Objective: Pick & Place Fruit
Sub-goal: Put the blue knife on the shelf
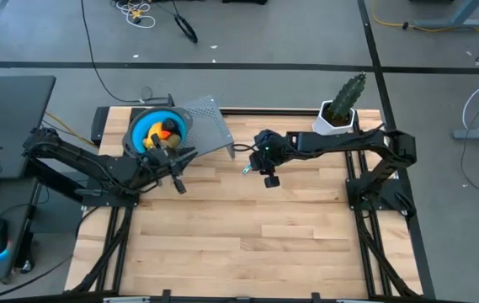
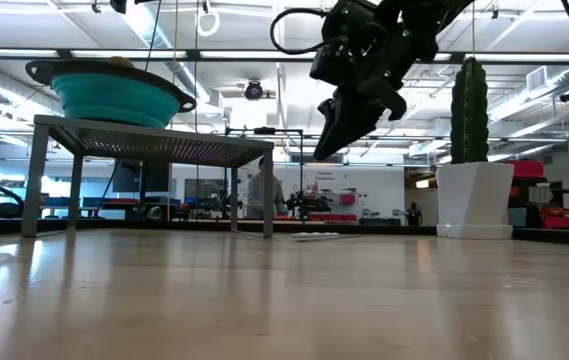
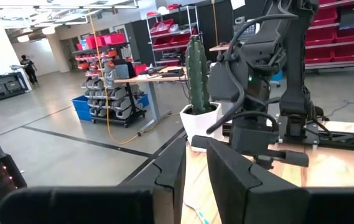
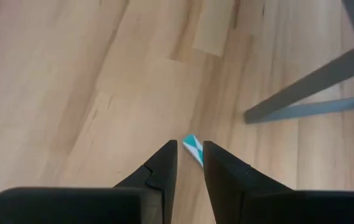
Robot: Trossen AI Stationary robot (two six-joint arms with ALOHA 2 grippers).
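Fruit [image 1: 167, 130]: yellow-orange piece lying in the blue bowl, a darker piece beside it; individual pieces hard to tell apart from above.
Bowl [image 1: 142, 126]: blue-teal, sitting on the grey rack at the far left of the table; seen in the low view as a teal bowl [image 2: 114, 95] on top of the rack.
Rack [image 1: 210, 126]: grey perforated metal stand on thin legs, raised above the table top.
Left gripper [image 1: 178, 181]: just in front of the bowl and rack, near the table's left edge; fingers [image 3: 232, 171] close together with only a narrow gap, nothing visible between them.
Right gripper [image 1: 247, 168]: held above the table's middle back, pointing down toward the wood; fingers [image 4: 161, 168] nearly together, a slim gap left, nothing gripped.
Stick [image 4: 193, 148]: thin, pale with teal marking, lying flat on the table directly under the right gripper's tips, apart from them; visible in the low view as a pale sliver [image 2: 316, 236] on the wood.
Cactus [image 1: 348, 93]: green, upright in a white pot [image 1: 336, 120] at the table's far right corner.
Table [image 1: 247, 236]: pale wooden planks.
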